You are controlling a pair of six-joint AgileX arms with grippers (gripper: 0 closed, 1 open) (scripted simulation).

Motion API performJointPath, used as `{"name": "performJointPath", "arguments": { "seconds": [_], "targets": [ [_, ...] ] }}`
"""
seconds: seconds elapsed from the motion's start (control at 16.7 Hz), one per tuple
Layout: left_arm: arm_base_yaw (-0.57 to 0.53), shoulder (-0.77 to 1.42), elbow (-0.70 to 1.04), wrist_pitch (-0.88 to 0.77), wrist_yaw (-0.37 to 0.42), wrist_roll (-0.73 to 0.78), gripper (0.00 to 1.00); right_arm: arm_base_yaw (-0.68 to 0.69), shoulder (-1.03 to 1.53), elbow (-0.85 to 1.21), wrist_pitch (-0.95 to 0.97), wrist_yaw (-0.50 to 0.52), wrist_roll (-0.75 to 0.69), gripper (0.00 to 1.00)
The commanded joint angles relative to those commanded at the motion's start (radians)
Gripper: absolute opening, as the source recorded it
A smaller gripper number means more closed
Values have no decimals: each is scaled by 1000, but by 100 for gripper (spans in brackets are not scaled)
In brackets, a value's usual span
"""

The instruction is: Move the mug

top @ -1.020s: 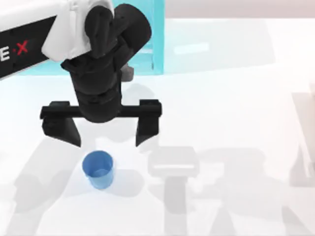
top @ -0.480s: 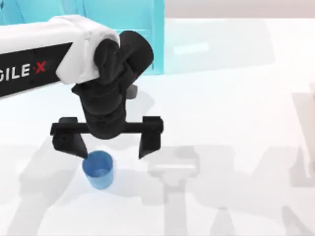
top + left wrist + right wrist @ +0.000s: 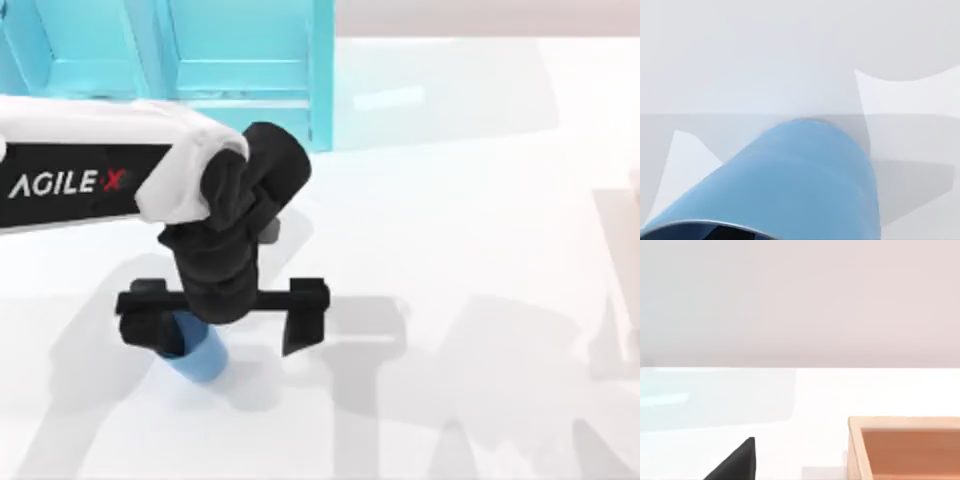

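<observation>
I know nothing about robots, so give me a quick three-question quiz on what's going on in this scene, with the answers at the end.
1. True or false: the left gripper is open, with its fingers spread wide.
2. Which finger is right at the mug in the top view? A) the finger on the top view's left B) the finger on the top view's right C) neither
3. Fill in: behind the left arm, at the back of the table, stands a turquoise ____.

Key
1. True.
2. A. That finger overlaps the mug's rim, so the mug is not centred between the fingers.
3. Shelf unit.
</observation>
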Motion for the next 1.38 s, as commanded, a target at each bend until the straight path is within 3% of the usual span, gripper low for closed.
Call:
{"name": "performJointPath", "arguments": {
  "seconds": [0.12,0.9,1.38],
  "targets": [
    [0,0,0,0,0,0,100,0,0,0,0,0,0,100],
    [0,0,0,0,0,0,2,0,0,0,0,0,0,100],
    [0,0,0,0,0,0,0,0,0,0,0,0,0,100]
  ]
}}
